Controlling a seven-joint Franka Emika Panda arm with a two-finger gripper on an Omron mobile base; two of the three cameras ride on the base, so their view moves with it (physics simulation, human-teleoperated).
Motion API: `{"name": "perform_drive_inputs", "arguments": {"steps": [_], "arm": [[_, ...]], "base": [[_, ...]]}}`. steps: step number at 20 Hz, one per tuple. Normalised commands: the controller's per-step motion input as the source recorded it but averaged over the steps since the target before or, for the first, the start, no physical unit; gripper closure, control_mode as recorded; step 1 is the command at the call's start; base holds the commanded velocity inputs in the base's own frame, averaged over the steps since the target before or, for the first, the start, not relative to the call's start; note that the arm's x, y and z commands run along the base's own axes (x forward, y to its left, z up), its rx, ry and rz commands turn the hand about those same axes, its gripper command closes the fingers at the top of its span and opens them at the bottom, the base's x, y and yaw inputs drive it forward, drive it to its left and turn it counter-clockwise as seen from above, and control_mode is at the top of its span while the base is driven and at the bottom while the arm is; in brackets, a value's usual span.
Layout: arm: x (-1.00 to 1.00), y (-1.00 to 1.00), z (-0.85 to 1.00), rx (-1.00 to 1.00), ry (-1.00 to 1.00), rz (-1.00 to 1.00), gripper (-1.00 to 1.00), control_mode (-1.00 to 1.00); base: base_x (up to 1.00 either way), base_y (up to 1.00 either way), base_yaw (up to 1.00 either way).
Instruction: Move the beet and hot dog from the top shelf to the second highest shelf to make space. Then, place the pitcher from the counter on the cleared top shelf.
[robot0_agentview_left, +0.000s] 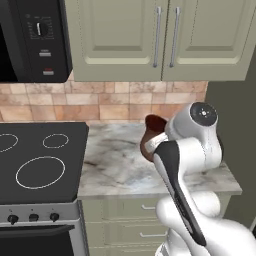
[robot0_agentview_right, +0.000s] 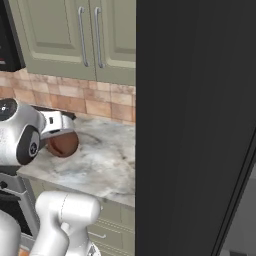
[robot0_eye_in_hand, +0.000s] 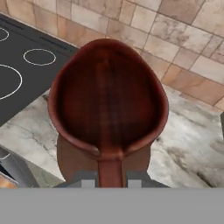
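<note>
The reddish-brown pitcher (robot0_eye_in_hand: 107, 100) stands upright over the marbled counter (robot0_agentview_left: 115, 165), close to the tiled backsplash. I look down into its open mouth in the hand view. My gripper (robot0_eye_in_hand: 110, 179) is shut on the pitcher's thin handle, with one fingertip on each side of it. In the left base view my own arm covers the right side of the pitcher (robot0_agentview_left: 149, 131). The right base view shows the pitcher (robot0_agentview_right: 62, 143) under my hand; whether its base touches the counter (robot0_agentview_right: 100, 165) I cannot tell. The beet, the hot dog, the top shelf and the second highest shelf are out of view.
A black stovetop (robot0_agentview_left: 40, 155) with white rings adjoins the counter on the left, below a microwave (robot0_agentview_left: 35, 40). Sage-green wall cabinets (robot0_agentview_left: 160, 35) hang above. A tall dark refrigerator side (robot0_agentview_right: 195, 125) stands right of the counter.
</note>
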Motion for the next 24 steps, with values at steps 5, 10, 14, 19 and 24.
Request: {"name": "perform_drive_inputs", "arguments": {"steps": [5, 10, 14, 19, 24], "arm": [[-0.45, -0.38, 0.58, 0.13, 0.00, -0.18, 1.00, -1.00], [-0.43, -0.18, 0.19, 0.09, 0.00, 0.00, 1.00, -1.00], [-0.06, -0.02, 0.05, 0.00, 0.00, 0.00, 1.00, -1.00], [0.00, 0.00, 0.00, 0.00, 0.00, 0.00, 1.00, -1.00], [0.00, 0.00, 0.00, 0.00, 0.00, 0.00, 1.00, 1.00]], "base": [[0.00, 0.00, 0.00], [0.00, 0.00, 0.00], [0.00, 0.00, 0.00], [0.00, 0.00, 0.00], [-0.03, 0.00, -0.01]]}}
